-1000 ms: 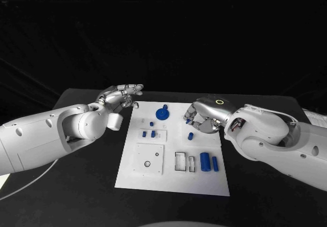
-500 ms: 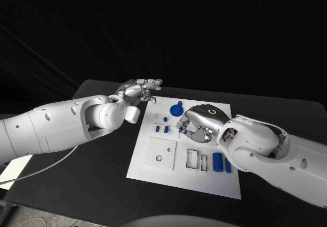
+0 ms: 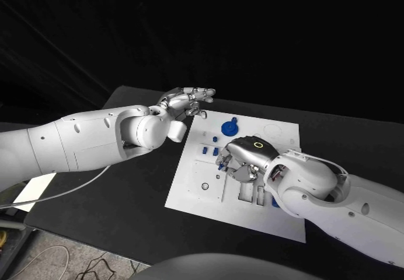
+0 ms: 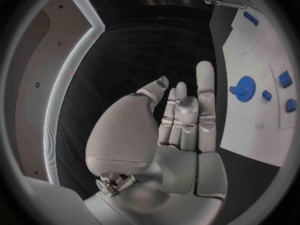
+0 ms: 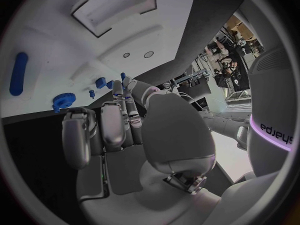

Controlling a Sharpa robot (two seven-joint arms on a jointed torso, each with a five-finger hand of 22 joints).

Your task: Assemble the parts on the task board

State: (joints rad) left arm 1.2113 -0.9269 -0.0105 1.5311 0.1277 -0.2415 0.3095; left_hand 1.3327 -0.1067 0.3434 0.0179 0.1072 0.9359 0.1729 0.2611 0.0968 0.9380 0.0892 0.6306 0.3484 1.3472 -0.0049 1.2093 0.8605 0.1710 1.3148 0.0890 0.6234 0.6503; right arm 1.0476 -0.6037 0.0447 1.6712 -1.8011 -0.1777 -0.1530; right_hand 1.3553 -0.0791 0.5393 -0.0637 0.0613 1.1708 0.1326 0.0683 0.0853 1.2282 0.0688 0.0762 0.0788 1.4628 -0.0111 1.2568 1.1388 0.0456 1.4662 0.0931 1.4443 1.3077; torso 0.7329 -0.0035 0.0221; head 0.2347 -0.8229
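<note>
Head view: I am seeing the task board (image 3: 190, 195) lying on the black desk (image 3: 110, 216), with my left hand (image 3: 188, 100) hovering just off the board's far left corner, fingers apart and grasping nothing. My right hand (image 3: 242, 163) is sitting over the middle of the board, knuckles up and fingers curled down toward the small blue parts (image 3: 205, 151) beside it; I cannot tell from here whether anything is pinched. A blue gear (image 3: 230, 126) is lying on the board farther away, between the two hands.

Left wrist view: my left hand (image 4: 178, 120) is showing straight, separated fingers with an empty palm, over bare desk. The board edge (image 4: 250, 135) is running beside it, carrying the gear (image 4: 244, 89) and small blue parts (image 4: 285, 78).

Right wrist view: my right hand (image 5: 119, 125) is reaching with its fingers curled toward the board (image 5: 44, 60). Something small and blue (image 5: 123, 77) is showing at the fingertips, though I cannot tell if it is being held. The gear (image 5: 63, 101) and a long blue peg (image 5: 19, 73) are lying on the board.
</note>
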